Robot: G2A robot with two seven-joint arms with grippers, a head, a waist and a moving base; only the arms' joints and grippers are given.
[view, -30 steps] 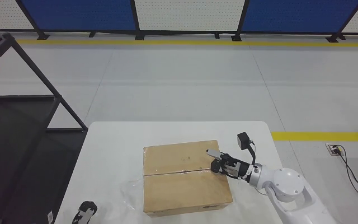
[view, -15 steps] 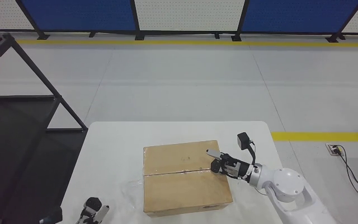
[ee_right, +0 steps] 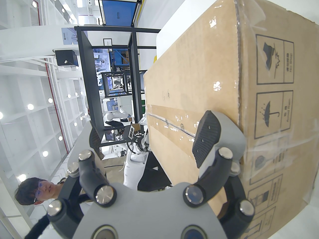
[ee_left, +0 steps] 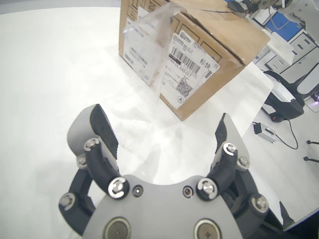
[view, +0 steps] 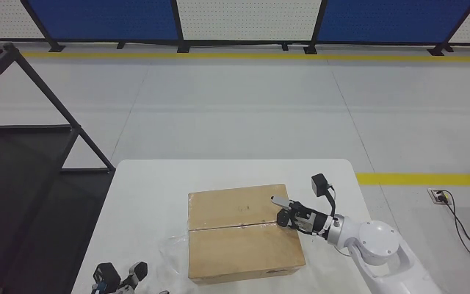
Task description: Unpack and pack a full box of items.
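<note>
At the near left corner of the table, left gripper: 1 pair of fingers, spread wide apart with nothing between them, held low over the white tabletop. Just beyond the fingertips lies crumpled clear film, 1 loose strip. It hangs off the middle of the box's top edge, runs down over its labelled side and spreads onto the table.

At the right edge of the box, right gripper: 1 pair of fingers, also apart and clamped on nothing. One ribbed pad sits over the top face beside the end of the centre seam. Whether it touches the cardboard cannot be told. The other finger stands off the box in open air.

Cardboard box: 1, brown, closed, standing flat near the middle of the table, a little toward the right arm.
- Top flaps: 2, meeting at 1 taped seam that runs across the lid.
- Side facing the left gripper: white labels with barcodes, partly under the film; their number is uncertain.
- End facing the right gripper: 5 framed handling symbols in a row, the lower ones under clear tape.

Table: 1, white, with rounded corners.

Beyond the table: 1 black metal frame on the left, and 2 blue panels along the far wall.
</note>
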